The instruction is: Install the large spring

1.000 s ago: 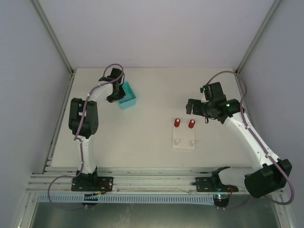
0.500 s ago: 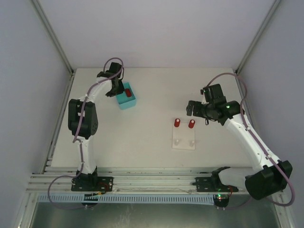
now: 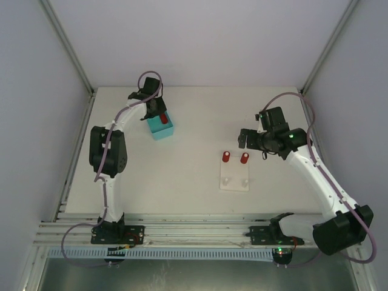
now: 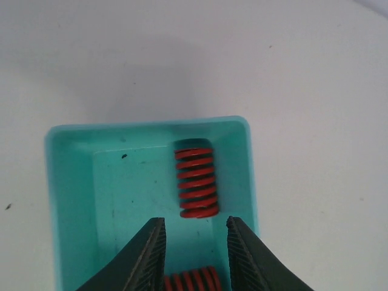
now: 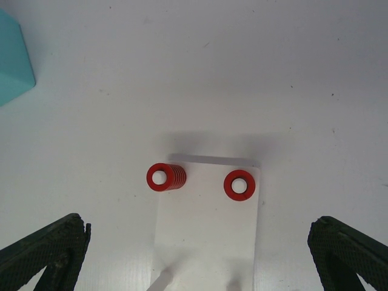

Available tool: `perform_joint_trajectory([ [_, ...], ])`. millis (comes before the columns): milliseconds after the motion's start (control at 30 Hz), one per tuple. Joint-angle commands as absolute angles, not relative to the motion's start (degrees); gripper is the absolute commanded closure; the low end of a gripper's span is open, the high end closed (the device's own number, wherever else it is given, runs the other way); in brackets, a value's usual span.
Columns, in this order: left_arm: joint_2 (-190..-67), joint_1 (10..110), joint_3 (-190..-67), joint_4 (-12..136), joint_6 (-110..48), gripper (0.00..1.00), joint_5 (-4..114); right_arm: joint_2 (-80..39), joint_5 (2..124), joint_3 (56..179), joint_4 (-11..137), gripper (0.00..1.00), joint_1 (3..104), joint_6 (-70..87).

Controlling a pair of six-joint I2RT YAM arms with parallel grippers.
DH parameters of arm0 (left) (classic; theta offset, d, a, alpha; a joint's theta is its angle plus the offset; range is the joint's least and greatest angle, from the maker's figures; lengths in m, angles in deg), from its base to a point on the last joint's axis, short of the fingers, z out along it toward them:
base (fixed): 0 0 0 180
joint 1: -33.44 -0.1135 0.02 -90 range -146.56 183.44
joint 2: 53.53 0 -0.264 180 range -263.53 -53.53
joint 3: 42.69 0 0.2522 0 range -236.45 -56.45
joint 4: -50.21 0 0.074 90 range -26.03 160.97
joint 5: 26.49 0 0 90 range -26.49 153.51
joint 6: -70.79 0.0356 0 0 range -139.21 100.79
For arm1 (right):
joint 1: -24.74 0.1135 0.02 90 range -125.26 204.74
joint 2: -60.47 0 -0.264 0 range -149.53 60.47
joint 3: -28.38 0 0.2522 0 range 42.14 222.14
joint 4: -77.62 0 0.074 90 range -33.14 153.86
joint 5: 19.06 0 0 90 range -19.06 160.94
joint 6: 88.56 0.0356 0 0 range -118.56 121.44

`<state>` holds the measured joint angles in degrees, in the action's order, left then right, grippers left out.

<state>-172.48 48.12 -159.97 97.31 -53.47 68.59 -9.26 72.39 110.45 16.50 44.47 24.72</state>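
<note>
A teal bin stands at the back left of the table. In the left wrist view the bin holds a red spring lying along its right wall. A second red spring shows partly between my fingers at the bottom edge. My left gripper is open and hovers over the bin, just short of the first spring. My right gripper is wide open and empty above the white peg plate.
The white plate lies right of centre. Two red springs sit on its far pegs, also seen in the right wrist view. Two near pegs are bare.
My left gripper has swung right from beside the bin's left wall to over the bin. The right arm has hardly moved.
</note>
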Motion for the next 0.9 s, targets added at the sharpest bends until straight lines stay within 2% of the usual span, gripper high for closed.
perform_joint_trajectory([
  [0, -175.8, 48.0, -160.0, 93.1, -54.0, 0.67, 67.5, -9.3, 73.9, 113.0, 14.2, 0.01, 44.8, 23.1],
  [433, -183.8, 48.1, -160.9, 90.2, -52.7, 0.67, 64.5, -9.4, 77.0, 115.4, 11.3, 0.01, 44.7, 21.6],
  [867, -188.9, 47.6, -161.4, 90.5, -53.6, 0.60, 67.0, -9.1, 77.1, 116.2, 10.0, 0.01, 44.7, 21.6],
])
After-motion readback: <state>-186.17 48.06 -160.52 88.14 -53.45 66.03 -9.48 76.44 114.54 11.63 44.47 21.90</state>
